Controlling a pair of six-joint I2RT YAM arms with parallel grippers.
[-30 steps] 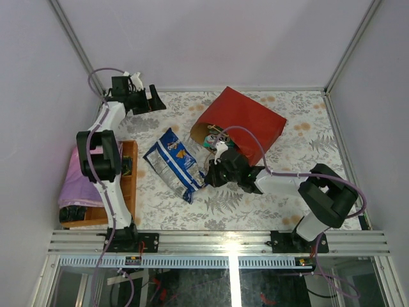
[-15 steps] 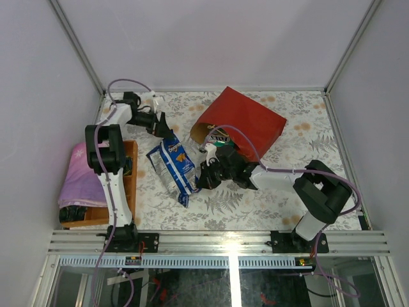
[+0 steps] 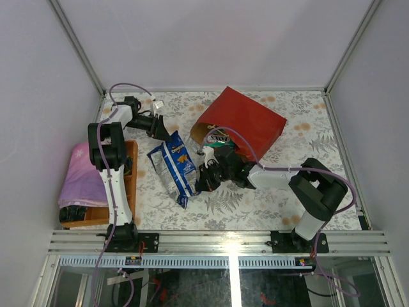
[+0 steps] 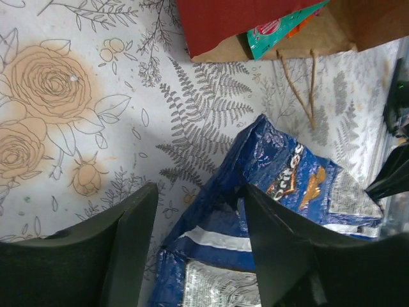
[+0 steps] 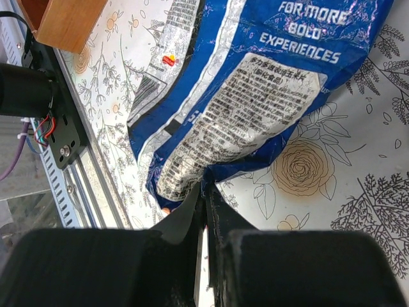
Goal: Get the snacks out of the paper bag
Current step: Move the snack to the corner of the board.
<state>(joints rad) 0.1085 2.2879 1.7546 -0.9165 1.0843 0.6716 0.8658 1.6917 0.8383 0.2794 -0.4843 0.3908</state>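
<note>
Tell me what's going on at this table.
The right gripper is pinched shut on one corner of a blue-and-white pack lying on the table, just outside the red paper bag. The left gripper is open, its fingers either side of the pack's far end. The bag lies on its side, and a teal packet shows in its mouth.

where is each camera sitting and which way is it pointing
Top external: above and behind the bases, looking down on the table; left arm and right arm show whole.
Left wrist: on the left arm, looking down through the open left gripper at the blue-and-white pack and paper bag.
Right wrist: on the right arm, looking past the right gripper, shut on the pack's corner, toward the wooden tray.
Shared: all three show the pack.
</note>
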